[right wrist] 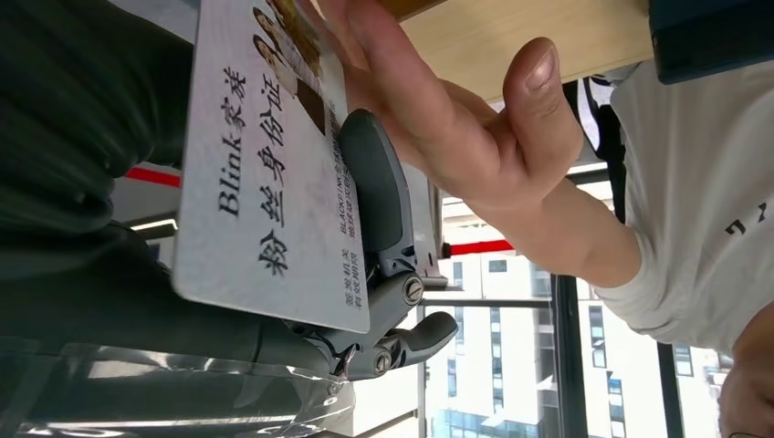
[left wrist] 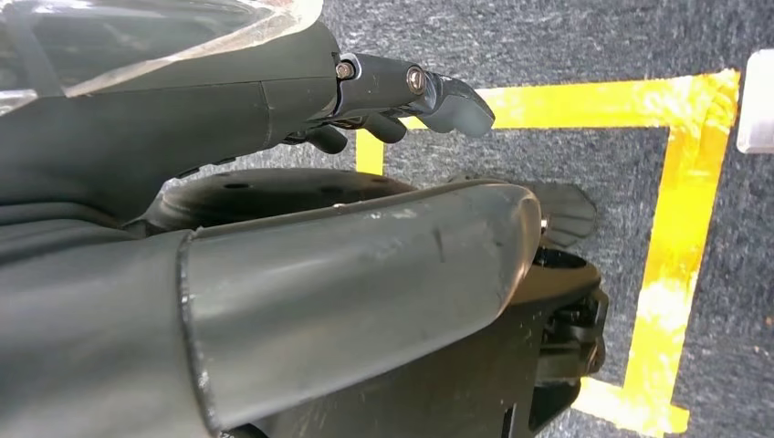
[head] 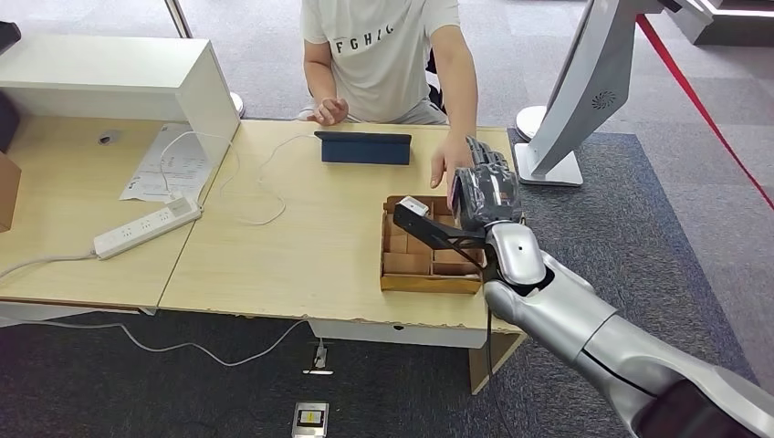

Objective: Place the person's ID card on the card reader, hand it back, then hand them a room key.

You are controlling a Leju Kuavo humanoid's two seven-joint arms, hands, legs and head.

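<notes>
White and printed, the ID card (right wrist: 274,173) sits gripped in the robot's right hand (head: 484,194) above the wooden surface (head: 301,237) as the person's hand (right wrist: 438,119) touches it; releasing early could drop it.

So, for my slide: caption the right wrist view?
Right hand holds ID card as a person's hand touches it.

On my desk (head: 301,246) a white power strip (head: 146,227) lies at the left, its cord running off the near-left edge. Just beyond it I see a printed paper sheet (head: 169,164) beside a white cabinet (head: 119,78). A white kiosk stand (head: 584,91) rises at the far right, on grey carpet (head: 639,192).
</notes>
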